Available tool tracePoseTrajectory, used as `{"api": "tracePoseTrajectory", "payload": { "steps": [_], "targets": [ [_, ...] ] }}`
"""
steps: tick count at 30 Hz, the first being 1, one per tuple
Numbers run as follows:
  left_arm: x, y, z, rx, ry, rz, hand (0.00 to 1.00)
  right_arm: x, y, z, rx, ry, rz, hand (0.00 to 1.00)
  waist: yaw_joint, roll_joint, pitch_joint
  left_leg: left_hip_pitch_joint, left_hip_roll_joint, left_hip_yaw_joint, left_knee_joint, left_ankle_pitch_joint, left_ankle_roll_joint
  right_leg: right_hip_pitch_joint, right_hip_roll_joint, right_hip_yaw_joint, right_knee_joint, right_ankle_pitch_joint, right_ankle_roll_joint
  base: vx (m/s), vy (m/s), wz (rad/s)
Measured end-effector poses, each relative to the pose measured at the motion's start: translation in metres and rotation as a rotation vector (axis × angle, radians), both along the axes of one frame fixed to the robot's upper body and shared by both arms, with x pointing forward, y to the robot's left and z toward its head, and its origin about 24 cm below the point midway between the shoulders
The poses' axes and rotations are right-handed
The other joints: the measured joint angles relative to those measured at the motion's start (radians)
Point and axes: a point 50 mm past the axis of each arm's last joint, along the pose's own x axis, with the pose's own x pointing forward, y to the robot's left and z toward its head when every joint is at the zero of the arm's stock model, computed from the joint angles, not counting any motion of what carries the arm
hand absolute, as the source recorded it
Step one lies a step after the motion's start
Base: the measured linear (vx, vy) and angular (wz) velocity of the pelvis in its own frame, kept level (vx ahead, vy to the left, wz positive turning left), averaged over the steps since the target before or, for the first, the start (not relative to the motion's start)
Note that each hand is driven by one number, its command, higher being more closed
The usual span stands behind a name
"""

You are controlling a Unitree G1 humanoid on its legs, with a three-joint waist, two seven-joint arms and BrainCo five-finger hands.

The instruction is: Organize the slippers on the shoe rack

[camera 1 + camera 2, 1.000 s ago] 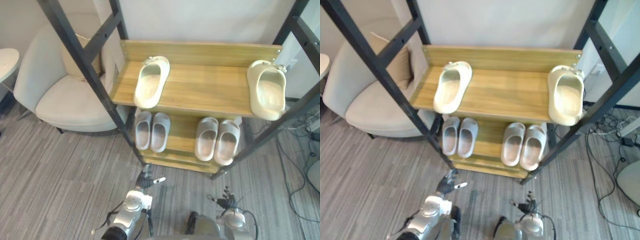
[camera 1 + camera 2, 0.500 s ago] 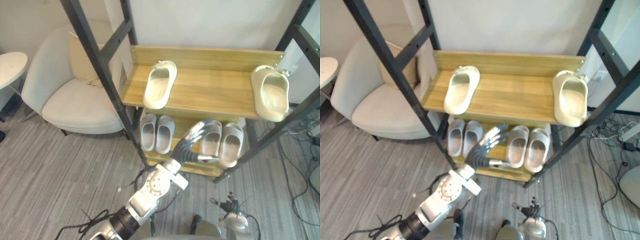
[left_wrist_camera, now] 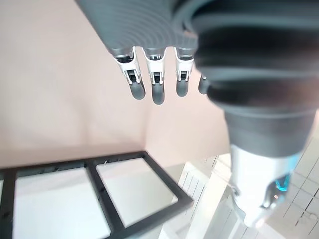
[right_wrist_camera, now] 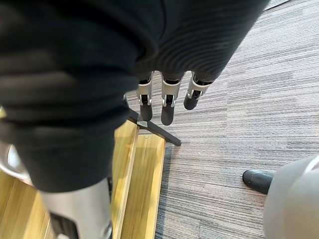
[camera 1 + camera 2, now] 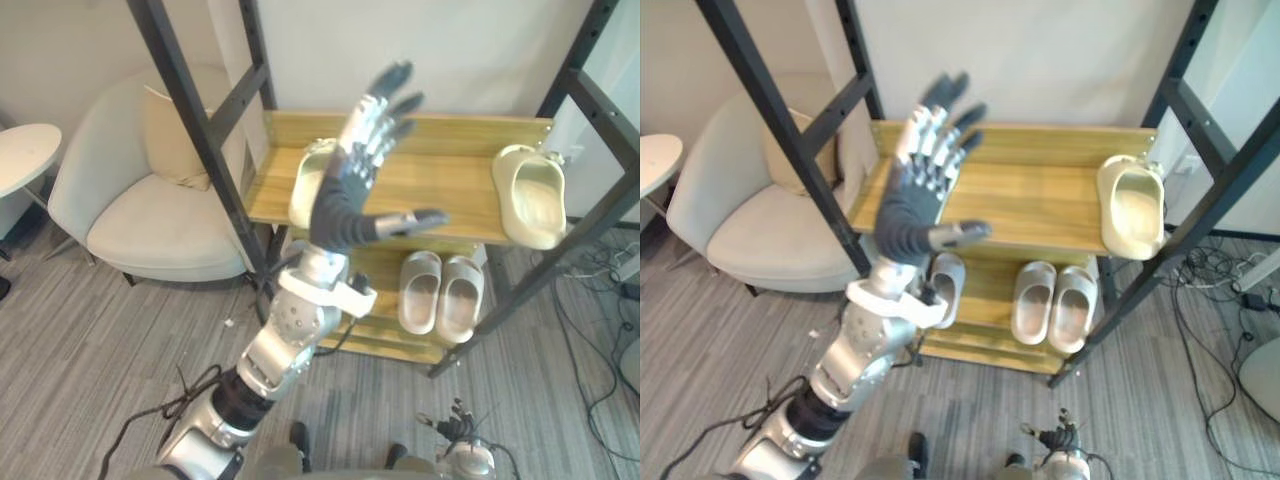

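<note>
We hold the left hand (image 5: 345,205) raised in front of the shoe rack (image 5: 460,180), fingers spread straight and empty. The near cream slipper (image 5: 302,190) lies partly behind it on the top shelf, and the far cream slipper (image 5: 528,195) lies well apart at the other end. We advise lowering onto the near slipper and closing on its side wall. The right hand (image 4: 167,102) hangs low, fingers relaxed and empty. The arm hides most of the left grey pair (image 5: 945,285) below.

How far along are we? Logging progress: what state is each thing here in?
Left hand: open, raised before the top shelf.
Right hand: open, low near the floor.
Left cream slipper: sole down on top shelf, part hidden.
Right cream slipper: sole down at its right end, apart from its mate.
Grey pair: side by side on lower shelf.
</note>
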Motion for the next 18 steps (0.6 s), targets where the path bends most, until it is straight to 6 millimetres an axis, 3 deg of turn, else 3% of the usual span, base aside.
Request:
{"api": "tracePoseTrajectory", "payload": {
  "steps": [10, 18],
  "targets": [
    [0.059, 0.033, 0.013, 0.136, 0.033, 0.253, 0.00, 0.020, 0.007, 0.012, 0.016, -0.083, 0.040, 0.00, -0.009, -0.009, -0.022, -0.035, 0.004, 0.029, 0.003, -0.001, 0.015, -0.038, 0.007, 0.025, -0.009, 0.017, 0.001, 0.07, -0.009, -0.09],
    [0.096, 0.064, 0.006, 0.244, 0.137, 0.423, 0.00, 0.027, 0.021, 0.012, 0.057, -0.100, 0.040, 0.00, -0.012, -0.028, -0.038, -0.053, 0.003, 0.059, 0.005, -0.013, 0.025, -0.081, 0.005, 0.063, 0.006, 0.015, 0.003, 0.04, 0.007, -0.11]
  ]
}}
